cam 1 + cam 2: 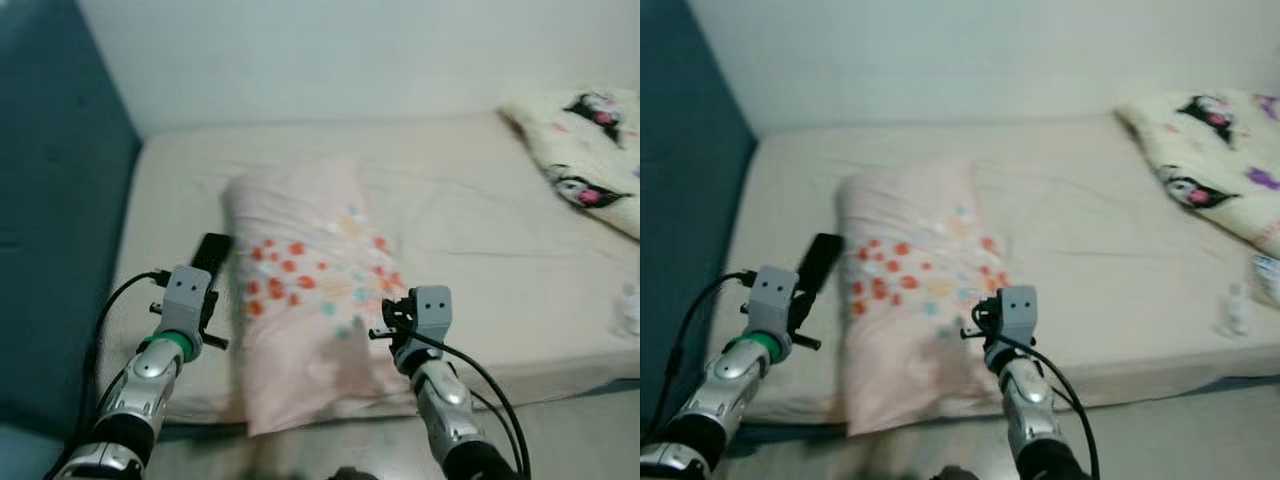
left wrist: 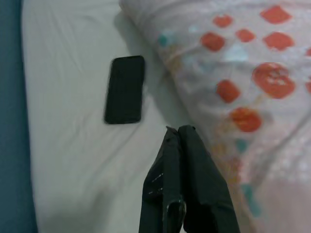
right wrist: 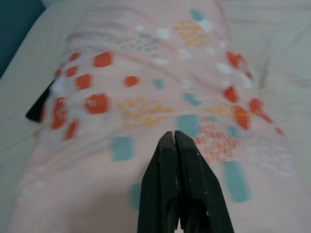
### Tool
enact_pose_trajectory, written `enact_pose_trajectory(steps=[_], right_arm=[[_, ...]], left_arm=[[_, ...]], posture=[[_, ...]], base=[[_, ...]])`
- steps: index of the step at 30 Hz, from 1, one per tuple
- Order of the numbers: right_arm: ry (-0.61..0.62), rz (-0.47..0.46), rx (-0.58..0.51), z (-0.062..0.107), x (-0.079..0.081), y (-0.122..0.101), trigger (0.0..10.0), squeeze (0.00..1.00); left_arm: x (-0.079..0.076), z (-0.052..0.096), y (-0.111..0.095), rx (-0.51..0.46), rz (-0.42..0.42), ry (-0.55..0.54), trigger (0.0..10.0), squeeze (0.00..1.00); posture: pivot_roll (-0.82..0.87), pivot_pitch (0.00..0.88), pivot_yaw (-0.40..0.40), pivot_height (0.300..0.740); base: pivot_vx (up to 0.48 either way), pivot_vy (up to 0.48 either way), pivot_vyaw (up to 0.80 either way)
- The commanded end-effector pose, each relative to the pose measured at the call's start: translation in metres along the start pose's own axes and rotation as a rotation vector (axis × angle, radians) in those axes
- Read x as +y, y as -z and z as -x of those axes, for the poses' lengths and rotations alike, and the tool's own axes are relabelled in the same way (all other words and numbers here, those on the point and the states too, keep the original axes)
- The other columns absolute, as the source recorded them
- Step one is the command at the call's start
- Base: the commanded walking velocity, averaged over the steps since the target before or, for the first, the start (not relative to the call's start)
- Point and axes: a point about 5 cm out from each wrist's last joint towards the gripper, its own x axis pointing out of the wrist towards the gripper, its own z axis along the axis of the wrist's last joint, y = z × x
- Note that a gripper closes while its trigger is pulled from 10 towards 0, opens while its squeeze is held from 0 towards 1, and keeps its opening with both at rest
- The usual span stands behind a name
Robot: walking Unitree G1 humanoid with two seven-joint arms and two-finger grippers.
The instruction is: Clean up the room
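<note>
From the robot's head, a long pink pillow with orange and teal spots (image 1: 305,290) lies on the cream bed (image 1: 480,240). Its long side runs from the near edge up toward the wall. The left gripper (image 1: 207,262) is just beside the pillow's left side, and the right gripper (image 1: 385,322) is over its lower right part. A flat black phone (image 1: 212,252) lies by the left gripper. A cream blanket with black cartoon faces (image 1: 585,160) sits far right.

In the left wrist view, the fingers (image 2: 182,184) are pressed together, with the phone ahead and the pillow beside it. No writing can be read.

In the right wrist view, the fingers (image 3: 180,189) are pressed together over the pillow.
</note>
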Motion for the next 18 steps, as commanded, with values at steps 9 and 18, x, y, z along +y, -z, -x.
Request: enact_pose_trajectory(steps=[9,18], right_arm=[[0.008,-0.013,0.012,0.0012,-0.0002,0.0031,10.0,0.0],[0.008,-0.013,0.013,0.0013,-0.0007,0.0031,10.0,0.0]], left_arm=[[-0.0011,0.002,0.0018,-0.007,-0.046,0.016,10.0,0.0],[-0.0019,0.002,0.0036,0.004,-0.019,0.013,10.0,0.0]], posture=[[-0.02,0.004,0.078,0.74],[-0.02,0.008,0.077,0.74]], base=[[0.0,-0.335,0.0],[0.0,-0.32,0.0]])
